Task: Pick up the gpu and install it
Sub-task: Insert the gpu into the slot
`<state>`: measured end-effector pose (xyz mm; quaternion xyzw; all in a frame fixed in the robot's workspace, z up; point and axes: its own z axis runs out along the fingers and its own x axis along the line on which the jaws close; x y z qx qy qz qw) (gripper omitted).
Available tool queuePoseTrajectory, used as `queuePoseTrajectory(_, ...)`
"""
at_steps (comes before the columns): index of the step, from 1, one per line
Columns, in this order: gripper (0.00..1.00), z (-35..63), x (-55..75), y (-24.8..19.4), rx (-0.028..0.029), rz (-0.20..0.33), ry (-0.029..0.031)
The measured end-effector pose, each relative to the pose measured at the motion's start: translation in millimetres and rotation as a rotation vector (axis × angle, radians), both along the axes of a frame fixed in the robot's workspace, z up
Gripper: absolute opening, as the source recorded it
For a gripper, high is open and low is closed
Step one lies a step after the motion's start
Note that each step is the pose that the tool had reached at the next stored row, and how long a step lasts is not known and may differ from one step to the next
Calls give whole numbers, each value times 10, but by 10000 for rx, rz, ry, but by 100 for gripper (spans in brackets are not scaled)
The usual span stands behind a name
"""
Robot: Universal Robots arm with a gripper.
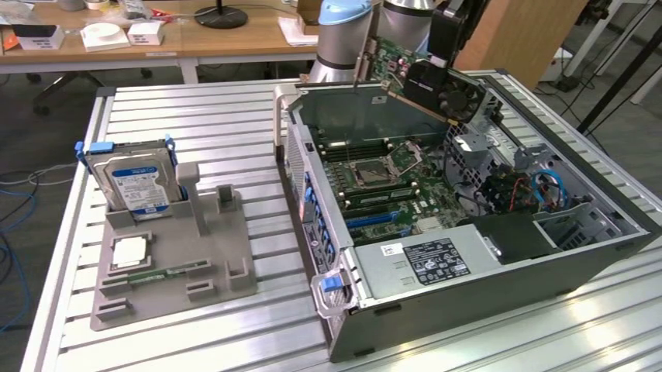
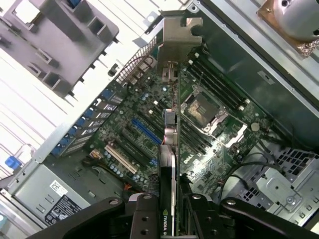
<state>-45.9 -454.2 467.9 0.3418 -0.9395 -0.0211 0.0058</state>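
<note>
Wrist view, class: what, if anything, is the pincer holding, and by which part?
The pincer holds the gpu by its black cooler end, away from the silver bracket.

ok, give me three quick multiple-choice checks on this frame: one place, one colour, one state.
1. Where is the gpu?
A) on the grey holder
B) in the air over the open case
C) seated in a slot

2. Label colour on the hard drive?
A) blue
B) red
C) yellow

3. State of the gripper?
A) wide open, empty
B) shut on a cable
C) shut on the gpu

Key:
1 B, the card hangs tilted above the motherboard.
2 A, the upright drive carries a blue label.
3 C, the wrist view has the card clamped edge-on between the fingers.
</note>
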Motion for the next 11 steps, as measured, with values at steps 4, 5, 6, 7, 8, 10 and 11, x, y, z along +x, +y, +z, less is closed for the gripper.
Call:
queuePoseTrajectory(4, 26, 0, 0, 0, 0, 277, 0)
queuePoseTrajectory(5, 26, 0, 0, 0, 0, 343, 0)
queuePoseTrajectory(6, 26, 0, 0, 0, 0, 410, 0)
queuePoseTrajectory(7, 26, 0, 0, 0, 0, 478, 0)
queuePoseTrajectory(8, 26, 0, 0, 0, 0, 544, 0)
queuePoseTrajectory(10, 26, 0, 0, 0, 1, 679, 0)
queuePoseTrajectory(11, 26, 0, 0, 0, 0, 745, 0)
